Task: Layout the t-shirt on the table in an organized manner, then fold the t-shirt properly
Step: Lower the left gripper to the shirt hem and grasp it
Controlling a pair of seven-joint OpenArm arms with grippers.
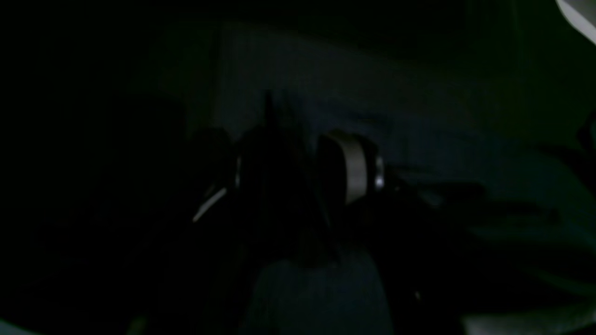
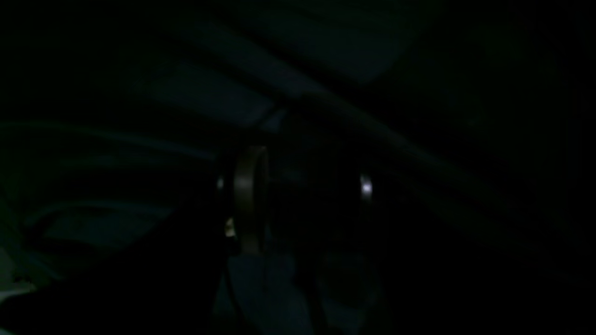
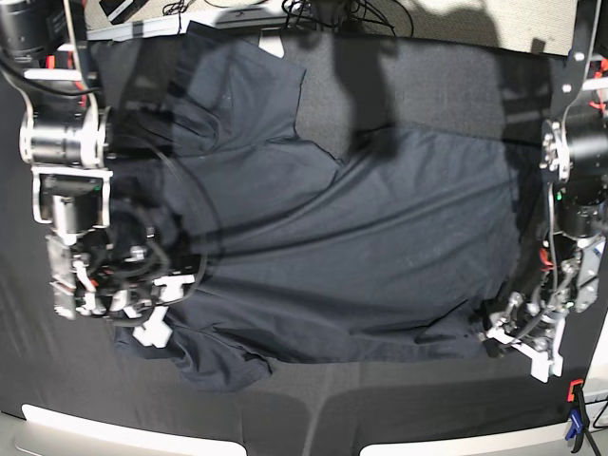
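The dark navy t-shirt (image 3: 361, 256) lies spread across the black table (image 3: 446, 85), wrinkled, with one sleeve toward the far left and another bunched at the near left. My left gripper (image 3: 503, 334) sits at the shirt's near right corner. My right gripper (image 3: 152, 318) rests over its near left edge. The wrist views are very dark. In them the left gripper (image 1: 298, 181) and right gripper (image 2: 307, 195) show their pads set well apart, low over bluish cloth (image 1: 316, 298). No fold can be made out pinched between either pair.
The table's pale front edge (image 3: 123, 427) runs along the bottom. A red and blue clamp (image 3: 573, 418) stands at the near right corner. Cables (image 3: 323, 14) lie beyond the far edge. Black cloth shows bare at the far right and along the front.
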